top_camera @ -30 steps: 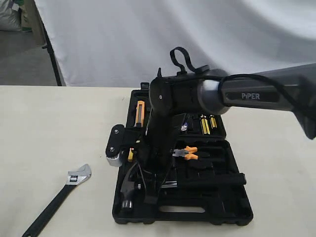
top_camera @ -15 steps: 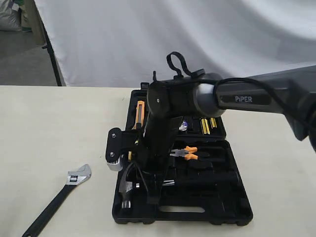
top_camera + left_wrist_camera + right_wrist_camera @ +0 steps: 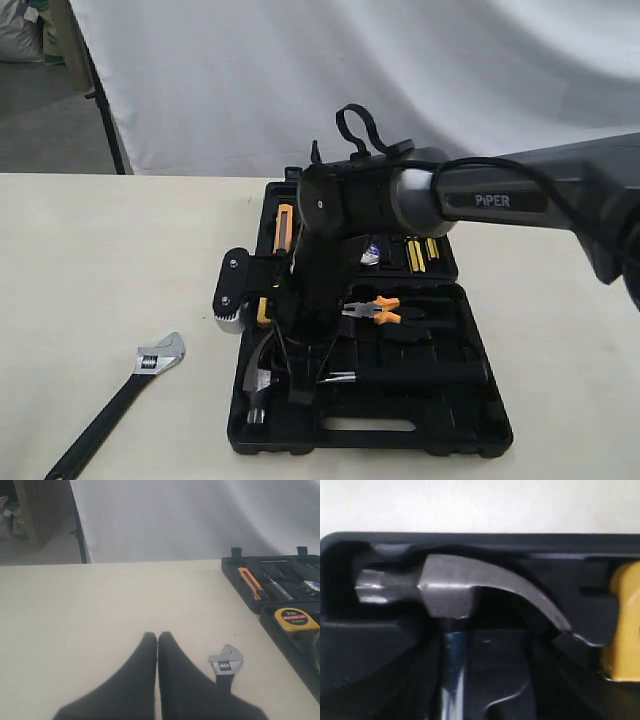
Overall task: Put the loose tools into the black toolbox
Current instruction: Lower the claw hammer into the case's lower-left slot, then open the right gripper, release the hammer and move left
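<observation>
The black toolbox (image 3: 470, 435) lies open on the table. The claw hammer (image 3: 258, 380) rests in its near-left recess, steel head (image 3: 445, 587) seated and black handle running right. My right gripper (image 3: 300, 385) points down over the hammer's neck. In the right wrist view its fingers stand apart either side of the shaft, open (image 3: 485, 685). The adjustable wrench (image 3: 150, 362) lies on the table left of the box. My left gripper (image 3: 158, 636) is shut and empty, well above the table. A small whitish thing (image 3: 371, 256) sits half hidden behind the arm; I cannot tell if it is the tape roll.
Inside the box are orange-handled pliers (image 3: 378, 310), a yellow tape measure (image 3: 292, 619), an orange utility knife (image 3: 284, 228) and yellow-handled bits (image 3: 420, 252). A white backdrop hangs behind the table. The right arm crosses above the box's far half.
The hammer's handle has dropped lower and flatter into the box. The right wrist has shifted slightly left and settled over the hammer's neck. The wrench has not moved.
</observation>
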Motion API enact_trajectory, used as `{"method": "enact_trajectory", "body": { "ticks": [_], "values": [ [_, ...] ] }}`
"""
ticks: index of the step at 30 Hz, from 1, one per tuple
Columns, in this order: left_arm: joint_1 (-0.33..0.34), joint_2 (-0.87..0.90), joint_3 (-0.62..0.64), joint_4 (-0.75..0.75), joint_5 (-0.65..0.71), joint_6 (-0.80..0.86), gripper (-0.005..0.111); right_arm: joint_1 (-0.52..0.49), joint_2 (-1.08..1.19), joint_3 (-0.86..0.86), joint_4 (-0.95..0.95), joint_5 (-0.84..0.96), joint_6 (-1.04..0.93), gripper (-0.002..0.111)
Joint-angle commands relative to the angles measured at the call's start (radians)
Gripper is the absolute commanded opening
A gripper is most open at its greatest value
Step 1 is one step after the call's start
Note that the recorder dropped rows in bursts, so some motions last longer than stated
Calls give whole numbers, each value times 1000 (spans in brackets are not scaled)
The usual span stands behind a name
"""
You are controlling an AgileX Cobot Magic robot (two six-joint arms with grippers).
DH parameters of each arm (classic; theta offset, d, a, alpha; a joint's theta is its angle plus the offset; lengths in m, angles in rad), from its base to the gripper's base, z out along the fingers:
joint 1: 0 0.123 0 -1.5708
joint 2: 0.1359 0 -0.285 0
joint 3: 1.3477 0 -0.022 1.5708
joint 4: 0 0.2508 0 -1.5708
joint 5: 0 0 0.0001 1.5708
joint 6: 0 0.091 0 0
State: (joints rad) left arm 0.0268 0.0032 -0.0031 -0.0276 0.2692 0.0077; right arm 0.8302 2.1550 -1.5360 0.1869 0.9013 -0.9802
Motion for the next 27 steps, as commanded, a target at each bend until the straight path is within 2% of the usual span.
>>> {"method": "enact_trajectory", "body": {
  "ticks": [1,6,9,12,20,27],
  "values": [
    [4,-3,3,-3,1,-8,1,-1,7,2,-8,84,35,75],
    [4,-3,3,-3,1,-8,1,-1,-49,-73,-6,147,47,73],
    [4,-3,3,-3,1,-8,1,-1,-89,-102,5,142,52,65],
    [4,-3,3,-3,1,-8,1,-1,-112,-102,5,119,79,52],
    [4,-3,3,-3,1,-8,1,4,-46,-102,38,162,91,1],
    [4,-3,3,-3,1,-8,1,-12,-117,-102,-100,181,212,0]
  ]
}}
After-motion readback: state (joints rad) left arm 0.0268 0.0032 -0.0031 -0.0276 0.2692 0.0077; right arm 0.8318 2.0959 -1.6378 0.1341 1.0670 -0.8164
